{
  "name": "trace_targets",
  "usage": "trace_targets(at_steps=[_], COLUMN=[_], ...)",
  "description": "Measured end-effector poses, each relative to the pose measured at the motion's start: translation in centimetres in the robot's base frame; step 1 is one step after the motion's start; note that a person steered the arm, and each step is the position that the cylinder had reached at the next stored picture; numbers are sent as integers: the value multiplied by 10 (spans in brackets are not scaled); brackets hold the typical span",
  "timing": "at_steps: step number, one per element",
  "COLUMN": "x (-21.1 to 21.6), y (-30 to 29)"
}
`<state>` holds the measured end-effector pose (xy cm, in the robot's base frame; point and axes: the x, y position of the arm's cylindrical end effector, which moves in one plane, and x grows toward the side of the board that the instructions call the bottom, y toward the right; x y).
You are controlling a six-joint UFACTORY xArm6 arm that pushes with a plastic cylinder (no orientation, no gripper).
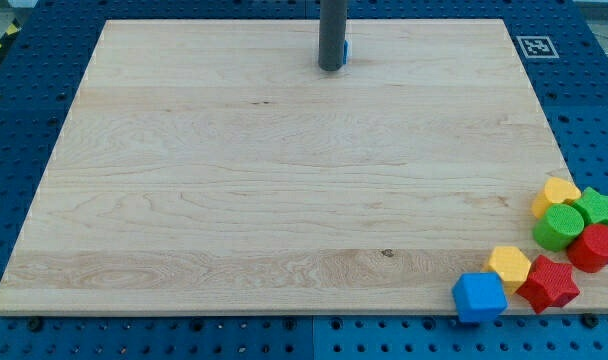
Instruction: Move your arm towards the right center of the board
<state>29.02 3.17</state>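
While the rod (332, 30) comes down from the view's top edge, seven blocks sit low on the view's right.

My tip (331, 67): resting on the board near the middle of its top edge, well apart from every block in the bottom-right cluster.

Closing parts: none to tell of; the arm ends in a plain dark rod, so nothing stands apart, together or clamped on anything.

Blue sliver (346, 49): a small blue patch shows just at the rod's right side (too hidden to say what it is).

Board (234, 200): pale wood, lying on a blue perforated table (14, 150).

Right centre of the board: the stretch of the view's right edge above the blocks, well apart from my tip.

Marker (536, 46): a black and white square tag at the board's top-right corner.

Upper cluster: a yellow block (555, 192), a green star block (596, 207), a green cylinder (558, 227) and a red cylinder (595, 247), packed together at the right edge, touching or nearly so.

Lower cluster: a blue cube (479, 297), a yellow block with angled faces (509, 265) and a red star block (548, 284), close together at the bottom-right corner, the blue cube furthest to the view's left.
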Motion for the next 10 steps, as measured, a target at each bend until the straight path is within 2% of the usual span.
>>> trace_targets(at_steps=[3, 6, 8, 10], x=[1, 11, 43, 132], y=[33, 103, 218, 313])
